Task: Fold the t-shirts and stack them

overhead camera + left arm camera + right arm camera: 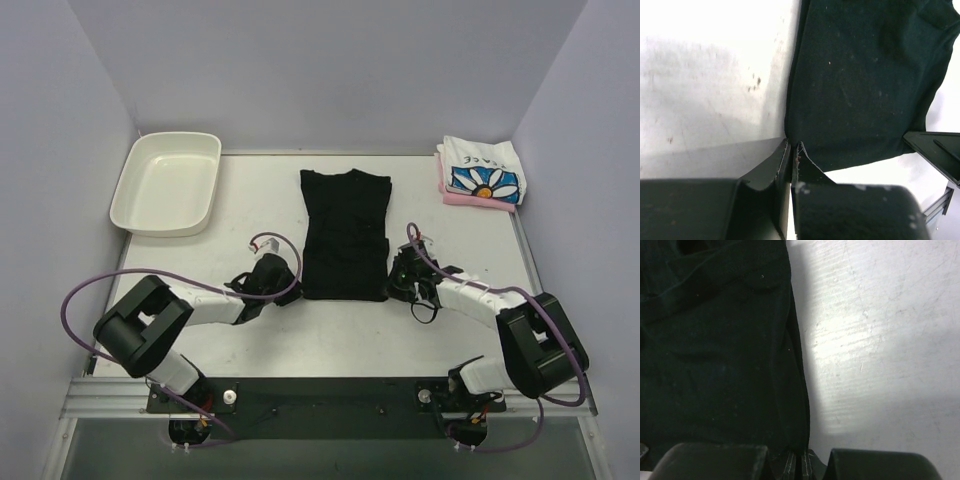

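A large black t-shirt (345, 230) lies in the middle of the table, folded into a long narrow strip. My left gripper (293, 284) sits at its near left corner. In the left wrist view that gripper (792, 146) is shut, with the corner of the black cloth (865, 85) at its tips. My right gripper (392, 283) is at the near right corner. In the right wrist view the shirt's (715, 355) right edge runs down into that shut gripper (802, 458). A folded white daisy-print t-shirt (482, 170) lies on a folded pink one (475, 200) at the back right.
A white plastic tray (165, 182) stands at the back left, against the left wall. Grey walls close in the table on three sides. Purple cables loop from both arms over the near table. Bare tabletop (250, 210) lies between tray and black shirt.
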